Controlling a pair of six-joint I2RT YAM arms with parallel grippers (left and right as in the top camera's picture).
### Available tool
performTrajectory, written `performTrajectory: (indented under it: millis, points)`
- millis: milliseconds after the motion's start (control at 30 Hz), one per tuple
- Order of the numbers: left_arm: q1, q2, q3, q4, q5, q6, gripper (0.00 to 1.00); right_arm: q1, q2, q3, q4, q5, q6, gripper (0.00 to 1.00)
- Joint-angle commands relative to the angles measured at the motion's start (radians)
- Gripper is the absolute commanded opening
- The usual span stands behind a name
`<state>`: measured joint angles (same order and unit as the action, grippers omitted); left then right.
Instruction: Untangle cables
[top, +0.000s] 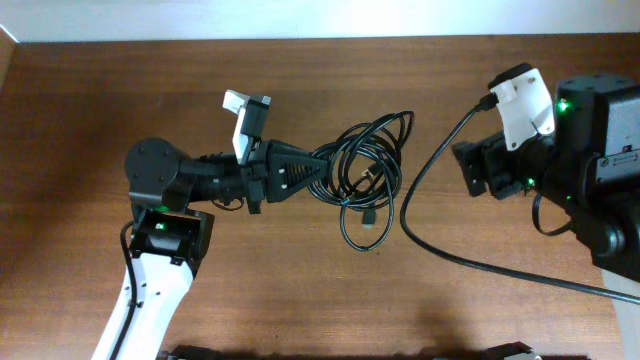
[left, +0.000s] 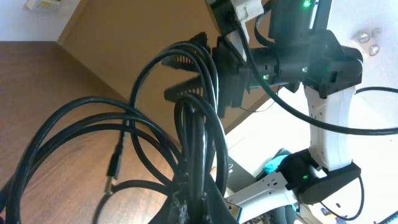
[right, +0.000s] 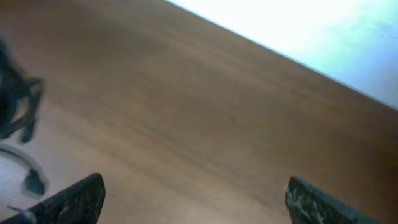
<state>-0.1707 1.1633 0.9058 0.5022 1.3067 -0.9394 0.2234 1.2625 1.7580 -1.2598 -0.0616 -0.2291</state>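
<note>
The cables are one tangled bundle of loops over the desk, clenched at one edge by the left fingers, while the right fingers stand spread, empty and well apart, so nearly all the separating looks left to do.

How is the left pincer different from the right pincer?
The left pincer is shut on the cables; the right pincer is open and empty. The left pincer is right at the cables; the right pincer is off to the side, away from them. Both are dark-coloured.
</note>
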Motion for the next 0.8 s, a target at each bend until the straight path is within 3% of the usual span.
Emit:
performTrajectory:
  millis: [0, 200, 400, 767]
  points:
    - [0.002, -0.002, 0.008, 0.01, -0.013, 0.013, 0.0, -0.002, -0.002, 0.01, -0.04, -0.167, 0.029, 0.91]
    - [0.002, -0.002, 0.008, 0.01, -0.075, 0.058, 0.0, -0.002, -0.018, 0.01, -0.092, -0.486, 0.028, 0.91]
    - [0.001, -0.002, 0.008, 0.01, -0.163, 0.026, 0.0, -0.001, -0.017, 0.01, -0.111, -0.639, 0.029, 0.91]
    - [0.0, -0.002, 0.008, 0.01, -0.369, 0.024, 0.0, 0.008, 0.01, 0.01, -0.056, -0.733, 0.082, 0.99]
